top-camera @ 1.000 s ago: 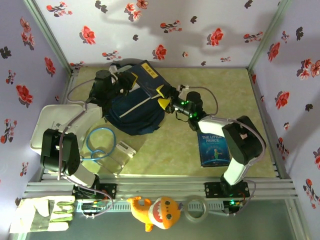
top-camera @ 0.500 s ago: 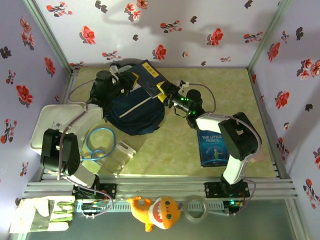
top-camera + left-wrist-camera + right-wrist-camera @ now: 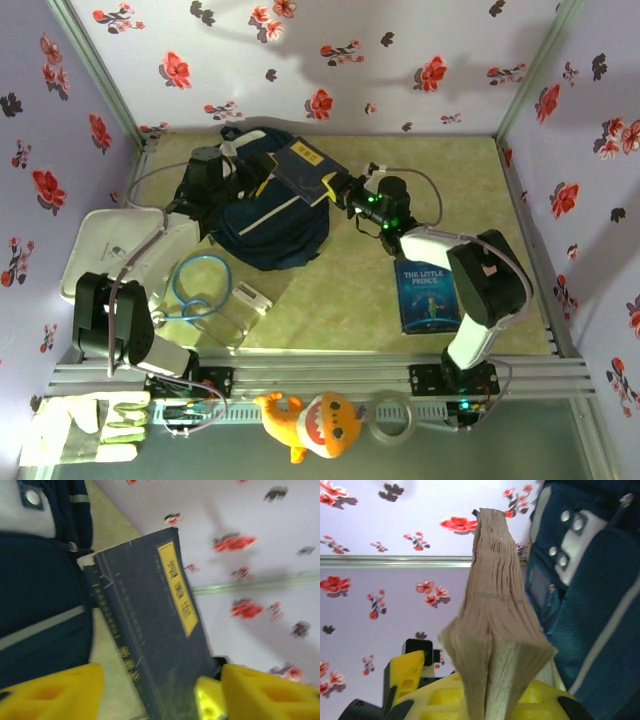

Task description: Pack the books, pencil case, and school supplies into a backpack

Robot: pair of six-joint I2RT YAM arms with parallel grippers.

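Navy books [image 3: 305, 165], clamped in the right gripper [image 3: 340, 188], have shifted slightly right over the backpack [image 3: 265, 235] — still not inside; left gripper [image 3: 160, 680] gapes, holding nothing.

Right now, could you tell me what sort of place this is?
Probably a robot test booth: floral walls enclose a green table, an aluminium rail carries the arms, and the right hand holds a navy book.

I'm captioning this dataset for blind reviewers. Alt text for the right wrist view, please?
The yellow right gripper clamps a book edge-on, its tan pages rising up the middle. The navy backpack with white patches is at right; flowered wall behind.
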